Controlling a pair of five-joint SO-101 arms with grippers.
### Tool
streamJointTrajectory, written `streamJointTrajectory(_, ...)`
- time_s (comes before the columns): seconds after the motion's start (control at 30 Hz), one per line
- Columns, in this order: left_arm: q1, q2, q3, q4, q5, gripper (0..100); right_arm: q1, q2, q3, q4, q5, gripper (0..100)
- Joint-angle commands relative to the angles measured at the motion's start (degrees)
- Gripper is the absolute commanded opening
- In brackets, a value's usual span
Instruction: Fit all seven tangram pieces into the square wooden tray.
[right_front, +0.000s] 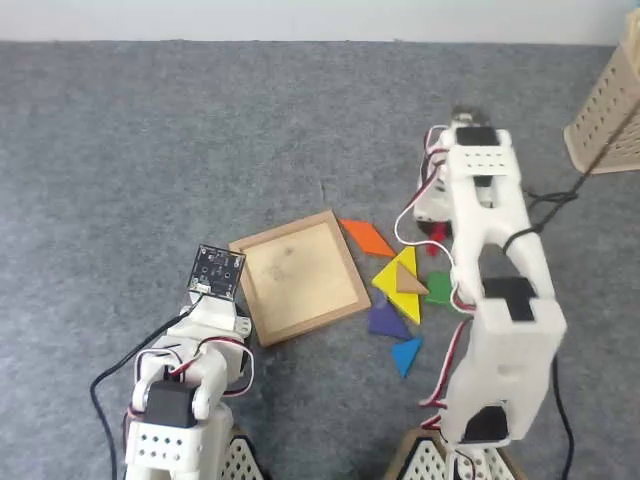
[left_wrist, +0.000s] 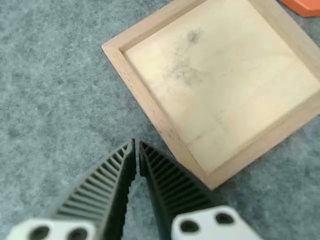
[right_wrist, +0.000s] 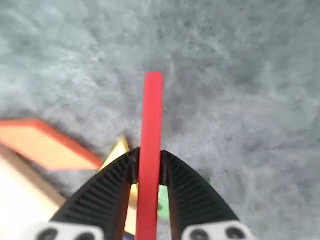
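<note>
Right gripper is clamped on a red tangram piece, which stands on edge between the fingers so that only its thin side shows; whether it has cleared the grey tabletop cannot be told. In the high view this gripper sits beside the cluster of loose pieces to the right of the square wooden tray. The cluster holds an orange parallelogram nearest the tray's far corner, a yellow triangle with a tan triangle lying on it, a green piece partly under the arm, a purple triangle and a blue triangle. The tray is bare, so by my reading the task is at its first placement, with the red piece gripped and the other six waiting. The left gripper has its fingers pressed together with nothing between them, over the tabletop just beside the tray's near rim. The next move likely calls for carrying the red piece across the orange parallelogram to the tray, turning it from upright to flat, and setting it snug into a corner so that room is left for the rest.
</note>
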Motion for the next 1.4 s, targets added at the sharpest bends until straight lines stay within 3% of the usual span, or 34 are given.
streamJointTrajectory(0.0,0.0,-1.2,-1.1,0.4,0.4,1,-1.7,-10.9,-0.4,2.2,4.6,0.6)
streamJointTrajectory(0.3,0.0,-1.2,-1.1,0.4,0.4,1,-24.0,-9.7,-0.4,-1.6,18.2,0.6)
streamJointTrajectory(0.6,0.0,-1.2,-1.1,0.4,0.4,1,-32.6,-1.2,-0.5,-6.5,21.0,0.6)
streamJointTrajectory(0.97,0.0,-1.2,-1.1,0.4,0.4,1,-37.2,-0.7,-0.4,-6.7,21.8,0.9)
streamJointTrajectory(1.2,0.0,-1.2,-1.1,0.4,0.4,1,-35.9,-0.7,-0.4,-6.7,22.3,23.0)
streamJointTrajectory(1.37,0.0,-1.2,-1.1,0.4,0.4,1,-31.8,-1.7,-0.8,-7.9,22.3,25.3)
